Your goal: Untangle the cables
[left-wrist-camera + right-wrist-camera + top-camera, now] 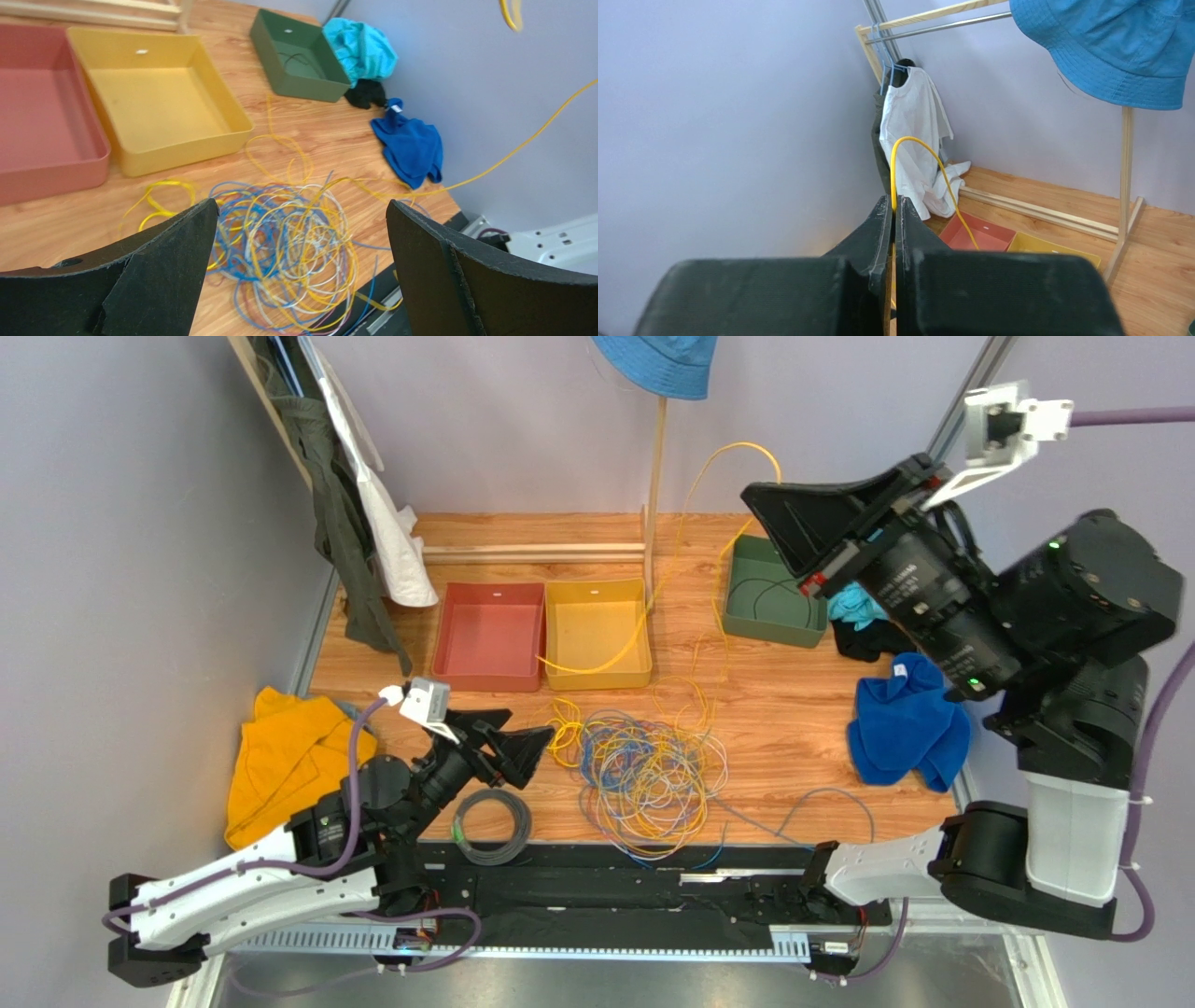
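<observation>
The right gripper (894, 204) is up high over the far right of the table (786, 703), its two black fingers pressed together on a single yellow cable (915, 142); the strand comes out from between the tips, arches upward and drops away. From above, that yellow cable (713, 459) bows toward the left and falls in a long slant past the wooden pole (655, 476) of the hat stand toward the yellow tray (596, 623), where its loose end hangs in the air above. The left gripper (539, 752) is held well above the table near the front edge, fingers spread wide and holding nothing, aimed rightward at the heap.

The cables (645, 773) lie below and ahead of those open fingers, in a loose, roughly round tangle of yellow, blue and pale wires on the wood near the front middle; a few yellow loops stray off its left side and thin strands trail right along the table; the heap as a whole has no clear long axis.

Around it: a dark grey coil (491, 823) close by the left arm; a red tray (491, 637) touching the yellow one; a green bin (772, 633) farther right, with thin wire inside; a blue cloth (909, 725) at the right edge; an orange cloth (288, 756) at the left; a blue hat (659, 361) atop the pole.
</observation>
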You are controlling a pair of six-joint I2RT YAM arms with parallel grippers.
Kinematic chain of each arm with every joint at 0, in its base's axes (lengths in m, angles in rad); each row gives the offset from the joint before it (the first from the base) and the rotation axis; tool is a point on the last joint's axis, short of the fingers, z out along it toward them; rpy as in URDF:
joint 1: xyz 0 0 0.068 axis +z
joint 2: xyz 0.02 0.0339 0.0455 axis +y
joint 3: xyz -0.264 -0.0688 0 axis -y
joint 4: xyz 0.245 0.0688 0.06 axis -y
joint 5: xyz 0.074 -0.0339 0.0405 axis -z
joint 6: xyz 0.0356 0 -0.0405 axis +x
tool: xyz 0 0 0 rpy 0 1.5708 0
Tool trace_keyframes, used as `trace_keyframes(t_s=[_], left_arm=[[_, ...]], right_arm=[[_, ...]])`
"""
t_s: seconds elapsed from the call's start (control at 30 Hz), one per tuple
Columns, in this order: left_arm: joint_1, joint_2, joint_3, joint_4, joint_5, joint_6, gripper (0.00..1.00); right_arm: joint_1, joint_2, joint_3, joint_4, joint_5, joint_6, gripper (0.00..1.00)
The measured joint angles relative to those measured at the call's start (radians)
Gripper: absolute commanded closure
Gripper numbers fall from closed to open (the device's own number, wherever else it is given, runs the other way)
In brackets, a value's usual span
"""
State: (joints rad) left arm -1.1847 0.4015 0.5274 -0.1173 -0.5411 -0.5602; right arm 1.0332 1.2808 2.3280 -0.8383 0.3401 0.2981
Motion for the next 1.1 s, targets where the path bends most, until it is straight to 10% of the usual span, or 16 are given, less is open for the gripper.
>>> trace_keyframes(t_s=[0.7, 1.1], left_arm=[[0.000, 0.100, -0.026, 0.062, 0.166, 0.022, 0.01], [0.000, 0.040, -0.117, 0.279, 0.224, 0.082, 0.01]], right_arm=[[0.000, 0.126, 0.104, 0.171, -0.056, -0.037, 1.00], [0.000, -0.026, -0.332, 0.273, -0.054, -0.006, 1.00]])
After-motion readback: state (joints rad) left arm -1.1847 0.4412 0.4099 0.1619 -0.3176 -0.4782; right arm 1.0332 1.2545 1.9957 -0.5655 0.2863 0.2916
